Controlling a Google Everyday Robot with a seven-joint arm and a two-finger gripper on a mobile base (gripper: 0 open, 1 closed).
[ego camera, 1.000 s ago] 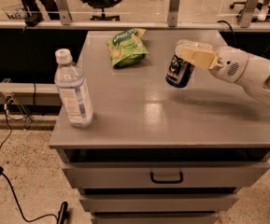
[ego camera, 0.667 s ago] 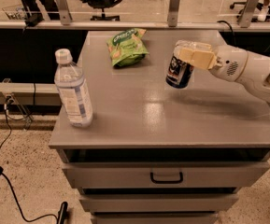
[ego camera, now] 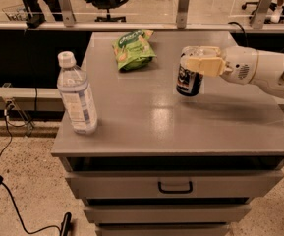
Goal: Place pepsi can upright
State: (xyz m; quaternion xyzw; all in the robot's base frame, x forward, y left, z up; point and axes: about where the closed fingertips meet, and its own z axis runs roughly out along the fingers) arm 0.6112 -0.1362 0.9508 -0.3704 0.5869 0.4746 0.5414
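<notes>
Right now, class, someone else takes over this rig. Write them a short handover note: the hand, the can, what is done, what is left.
Hand: shut on the can's top, over the right part of the table.
Can: held near upright, slightly tilted; whether its base touches the table cannot be told.
Done: can grasped and near upright.
Left: set it flat on its base, open the hand, withdraw.
Bottle stands front left, bag lies at the back; both are apart from the can.
</notes>
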